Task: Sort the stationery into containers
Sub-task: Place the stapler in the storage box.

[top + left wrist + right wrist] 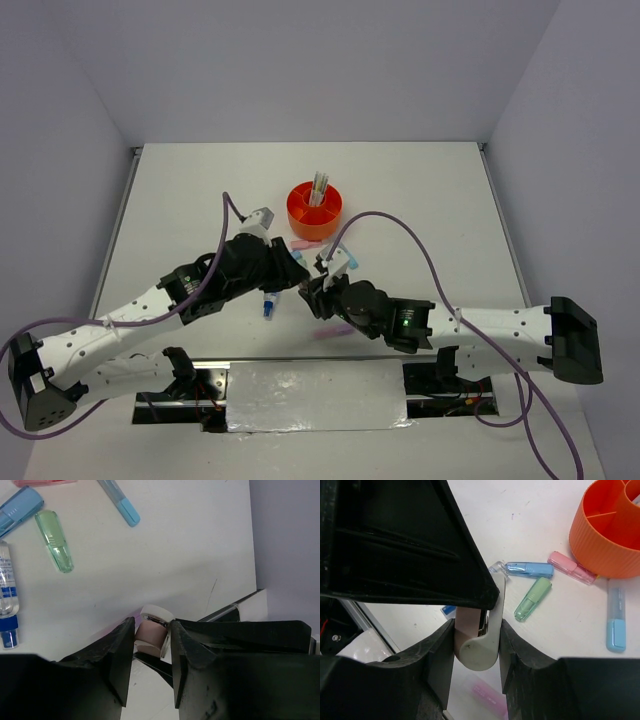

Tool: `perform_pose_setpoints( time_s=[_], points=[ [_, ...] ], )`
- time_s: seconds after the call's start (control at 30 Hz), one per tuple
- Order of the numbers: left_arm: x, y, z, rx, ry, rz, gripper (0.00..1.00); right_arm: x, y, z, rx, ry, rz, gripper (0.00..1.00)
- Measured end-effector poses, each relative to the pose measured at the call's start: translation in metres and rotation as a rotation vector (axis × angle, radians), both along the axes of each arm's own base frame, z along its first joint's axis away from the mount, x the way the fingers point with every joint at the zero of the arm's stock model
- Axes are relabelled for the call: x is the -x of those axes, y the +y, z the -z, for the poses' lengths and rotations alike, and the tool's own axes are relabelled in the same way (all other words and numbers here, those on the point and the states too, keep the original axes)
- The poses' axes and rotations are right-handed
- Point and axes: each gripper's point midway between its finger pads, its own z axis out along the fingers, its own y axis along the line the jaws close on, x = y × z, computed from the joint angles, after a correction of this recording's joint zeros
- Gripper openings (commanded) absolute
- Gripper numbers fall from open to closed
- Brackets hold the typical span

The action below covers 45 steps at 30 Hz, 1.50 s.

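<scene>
I see my left claw and right claw both pinched onto one white-pink mini stapler, above the bench, near the orange organizer.

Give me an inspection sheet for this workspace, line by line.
Surface: white table, faint marks.
Job's things: orange organizer with pens in its central cup; blue highlighter, green highlighter, pink highlighter and tube loose on the table.
Clutter: nothing seen.
Grippers: left gripper and right gripper both clamp one pink-and-white item.
Cables: purple cables arc loosely over the table.
Surroundings: pale walls; foil sheet at the near edge.
</scene>
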Motion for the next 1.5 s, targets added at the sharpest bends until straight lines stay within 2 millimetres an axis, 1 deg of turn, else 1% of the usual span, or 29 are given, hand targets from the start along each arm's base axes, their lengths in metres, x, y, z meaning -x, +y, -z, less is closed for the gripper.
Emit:
perform_pose_setpoints(
  time_s=[0.03, 0.07, 0.1, 0.13, 0.17, 0.2, 0.23, 0.3, 0.4, 0.53, 0.6, 0.67, 0.77, 0.83, 0.87, 0.9, 0.97, 1.0, 1.07, 1.17, 1.27, 1.5],
  points=[
    [0.000, 0.000, 0.000, 0.000, 0.000, 0.001, 0.19, 0.000, 0.000, 0.000, 0.001, -0.003, -0.001, 0.00],
    [0.000, -0.001, 0.000, 0.000, -0.001, 0.002, 0.10, 0.000, 0.000, 0.000, 0.003, -0.004, -0.003, 0.00],
    [-0.001, -0.001, 0.000, 0.000, -0.001, 0.004, 0.03, 0.000, -0.001, 0.001, 0.004, -0.006, -0.004, 0.04],
    [-0.001, -0.002, 0.001, -0.002, -0.003, 0.008, 0.00, 0.000, -0.002, 0.001, 0.004, -0.008, -0.005, 0.15],
    [-0.001, -0.003, 0.001, -0.007, -0.010, 0.017, 0.00, 0.000, -0.003, 0.001, -0.001, -0.011, -0.006, 0.30],
    [-0.002, -0.004, 0.001, -0.010, -0.013, 0.022, 0.00, 0.000, -0.005, 0.002, -0.005, -0.013, -0.007, 0.73],
    [-0.002, -0.006, 0.001, -0.015, -0.016, 0.027, 0.00, 0.001, -0.006, 0.002, -0.013, -0.017, -0.009, 0.99],
    [-0.008, -0.005, -0.001, -0.037, -0.036, 0.016, 0.00, 0.003, -0.008, -0.001, -0.045, -0.030, -0.024, 1.00],
    [-0.017, 0.002, -0.005, -0.079, -0.068, -0.023, 0.00, 0.002, -0.017, -0.015, -0.108, -0.040, -0.014, 1.00],
    [-0.042, 0.015, -0.027, -0.123, -0.149, -0.118, 0.00, -0.009, -0.048, -0.043, -0.228, -0.067, 0.063, 1.00],
    [-0.061, 0.023, -0.038, -0.147, -0.198, -0.184, 0.00, -0.010, -0.065, -0.053, -0.276, -0.077, 0.098, 1.00],
    [-0.081, 0.032, -0.043, -0.189, -0.248, -0.252, 0.00, -0.010, -0.081, -0.062, -0.320, -0.085, 0.135, 1.00],
    [-0.116, 0.044, -0.045, -0.256, -0.323, -0.349, 0.00, -0.010, -0.101, -0.073, -0.372, -0.089, 0.187, 1.00],
    [-0.144, 0.051, -0.042, -0.317, -0.358, -0.407, 0.00, -0.009, -0.114, -0.080, -0.404, -0.092, 0.216, 1.00],
    [-0.155, 0.052, -0.042, -0.334, -0.372, -0.427, 0.00, -0.009, -0.117, -0.081, -0.411, -0.090, 0.224, 1.00],
    [-0.170, 0.054, -0.040, -0.361, -0.387, -0.449, 0.00, -0.009, -0.121, -0.079, -0.410, -0.086, 0.233, 1.00],
    [-0.194, 0.055, -0.037, -0.391, -0.415, -0.490, 0.00, -0.009, -0.127, -0.075, -0.394, -0.078, 0.248, 1.00],
    [-0.204, 0.056, -0.035, -0.408, -0.427, -0.510, 0.00, -0.009, -0.129, -0.072, -0.387, -0.075, 0.254, 1.00],
    [-0.218, 0.056, -0.029, -0.435, -0.442, -0.536, 0.00, -0.008, -0.132, -0.069, -0.373, -0.072, 0.261, 1.00],
    [-0.230, 0.052, -0.021, -0.454, -0.453, -0.561, 0.00, -0.008, -0.135, -0.066, -0.359, -0.070, 0.266, 1.00],
    [-0.238, 0.049, -0.015, -0.459, -0.452, -0.577, 0.00, -0.009, -0.135, -0.064, -0.346, -0.071, 0.270, 1.00],
    [-0.258, 0.039, -0.004, -0.430, -0.423, -0.654, 0.00, -0.010, -0.129, -0.056, -0.302, -0.064, 0.265, 1.00]
  ],
)
